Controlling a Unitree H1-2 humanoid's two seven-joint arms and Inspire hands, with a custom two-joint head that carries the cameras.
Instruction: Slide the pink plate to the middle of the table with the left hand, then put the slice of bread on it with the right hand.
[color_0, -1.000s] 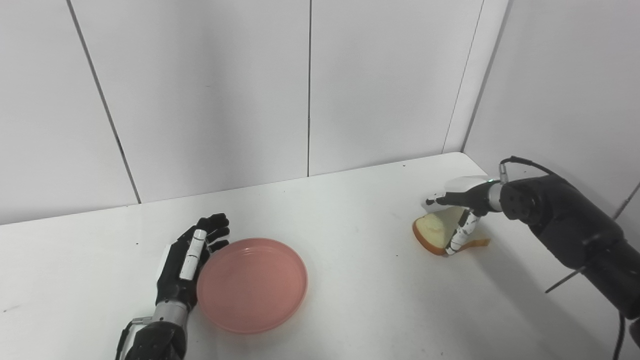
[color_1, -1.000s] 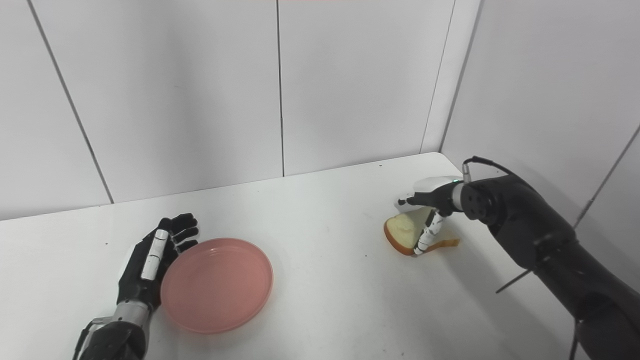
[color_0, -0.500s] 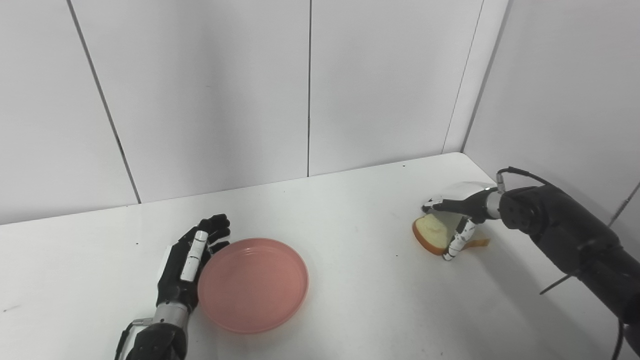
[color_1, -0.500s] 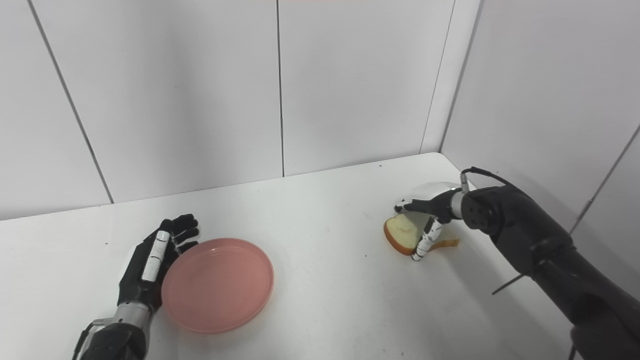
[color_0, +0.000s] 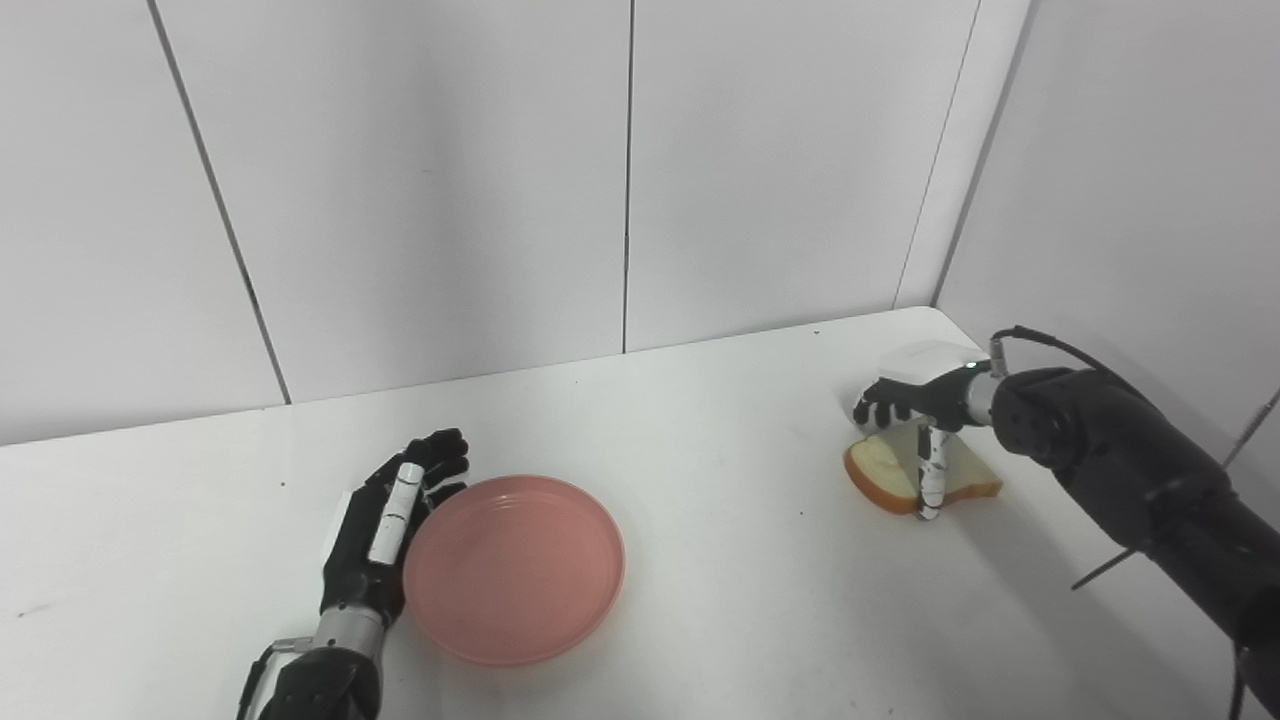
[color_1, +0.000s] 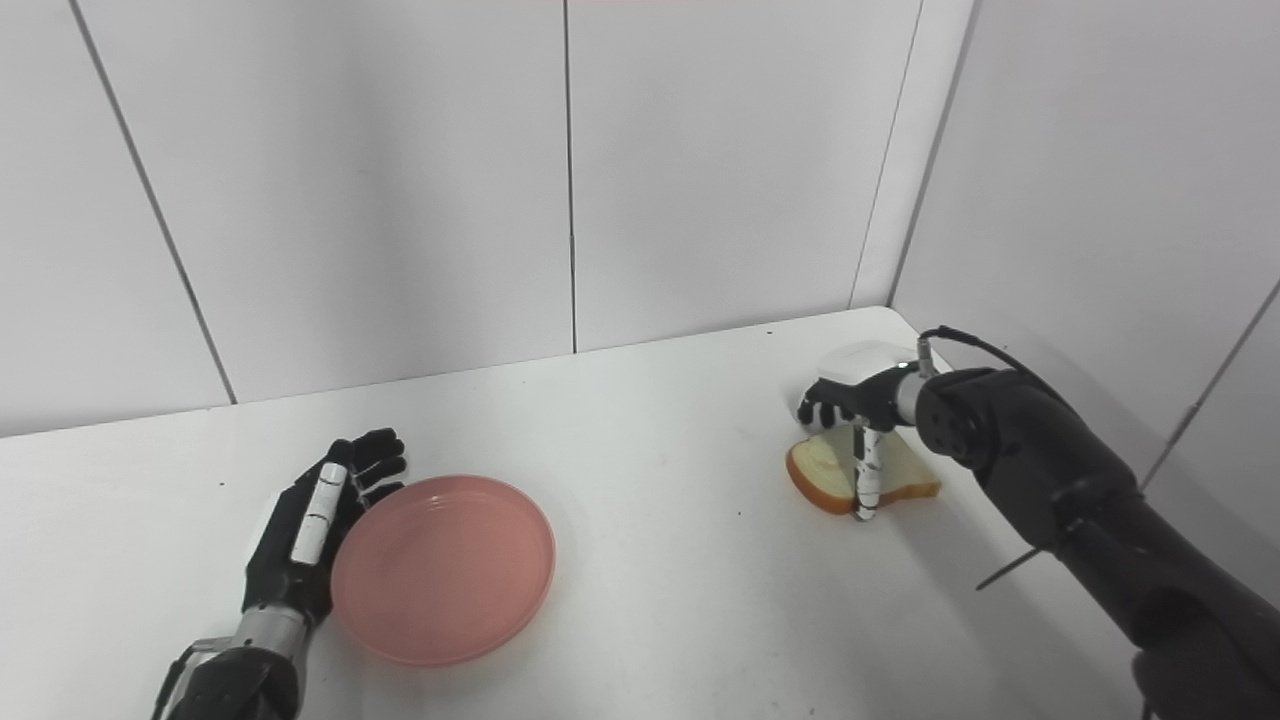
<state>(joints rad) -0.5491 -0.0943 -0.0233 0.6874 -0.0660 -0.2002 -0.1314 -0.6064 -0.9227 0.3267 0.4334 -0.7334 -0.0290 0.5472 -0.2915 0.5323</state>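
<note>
Bread slice (color_0: 890, 468) flat on table, crust end toward plate (color_0: 515, 570).

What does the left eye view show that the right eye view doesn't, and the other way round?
Only the left eye view: a wider strip of bare table to the left of the left robot hand.

Only the right eye view: more of the right arm and of the right-hand wall.

Both: the left robot hand lies open beside the left rim of the pink plate. The right robot hand is over the slice of bread, which is on the table, not on the plate.
</note>
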